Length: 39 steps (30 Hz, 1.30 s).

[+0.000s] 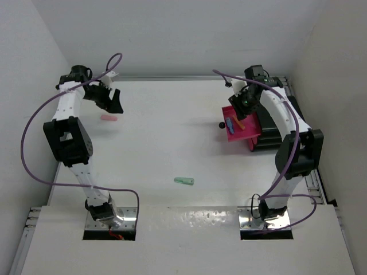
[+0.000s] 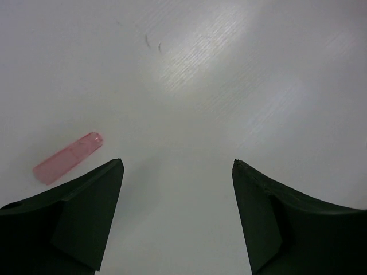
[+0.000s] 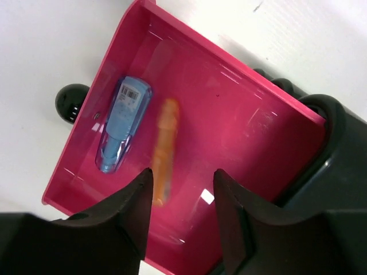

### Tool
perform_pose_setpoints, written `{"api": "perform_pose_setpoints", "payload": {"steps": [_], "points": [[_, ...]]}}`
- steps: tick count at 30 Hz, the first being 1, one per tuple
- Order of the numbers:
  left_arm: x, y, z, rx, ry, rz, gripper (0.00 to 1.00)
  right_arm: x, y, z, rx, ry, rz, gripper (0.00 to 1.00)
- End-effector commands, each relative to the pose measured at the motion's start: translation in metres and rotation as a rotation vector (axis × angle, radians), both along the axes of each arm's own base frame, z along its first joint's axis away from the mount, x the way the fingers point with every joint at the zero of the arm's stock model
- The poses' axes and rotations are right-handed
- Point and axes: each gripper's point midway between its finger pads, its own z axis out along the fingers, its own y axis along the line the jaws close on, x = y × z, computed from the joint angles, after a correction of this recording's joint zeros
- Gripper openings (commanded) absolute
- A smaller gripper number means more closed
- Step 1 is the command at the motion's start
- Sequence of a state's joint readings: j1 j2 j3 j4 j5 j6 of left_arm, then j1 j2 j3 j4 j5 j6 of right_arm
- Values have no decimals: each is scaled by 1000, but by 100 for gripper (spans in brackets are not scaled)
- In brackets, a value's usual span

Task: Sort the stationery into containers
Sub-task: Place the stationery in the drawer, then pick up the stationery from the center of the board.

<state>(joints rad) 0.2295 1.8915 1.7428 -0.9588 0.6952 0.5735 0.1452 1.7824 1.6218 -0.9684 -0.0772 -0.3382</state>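
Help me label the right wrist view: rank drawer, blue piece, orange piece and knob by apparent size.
1. magenta drawer
2. blue piece
3. orange piece: similar length, thinner, blurred, so its place against the blue is unsure
4. black knob

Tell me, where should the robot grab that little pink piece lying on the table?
Probably around its middle, from straight above, one finger on each long side. The pink piece lies flat on the table, long and narrow, so its short width should fit inside the open left hand.
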Motion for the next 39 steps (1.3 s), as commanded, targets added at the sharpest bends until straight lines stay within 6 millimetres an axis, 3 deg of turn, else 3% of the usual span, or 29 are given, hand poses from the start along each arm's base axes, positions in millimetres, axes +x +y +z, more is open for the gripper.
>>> {"api": "perform_pose_setpoints", "payload": {"steps": [1,2,6,13,20,29,39], "points": [[-17,31,-17,55,69,-195,82,16,2,20,8,-73,-6,46],[-16,45,-28,57,97,-178,81,16,3,22,15,-78,-16,47],[0,83,-42,173,9,-209,79,10,20,37,65,-94,-11,48],[30,106,-63,291,-79,-251,79,-5,62,67,147,-111,34,49],[44,105,-90,279,-142,-301,81,-19,96,92,245,-110,58,55],[71,99,-104,248,-239,-316,84,-28,100,94,246,-104,72,58],[52,82,-154,252,-102,-425,82,-30,98,92,236,-102,78,58]]}}
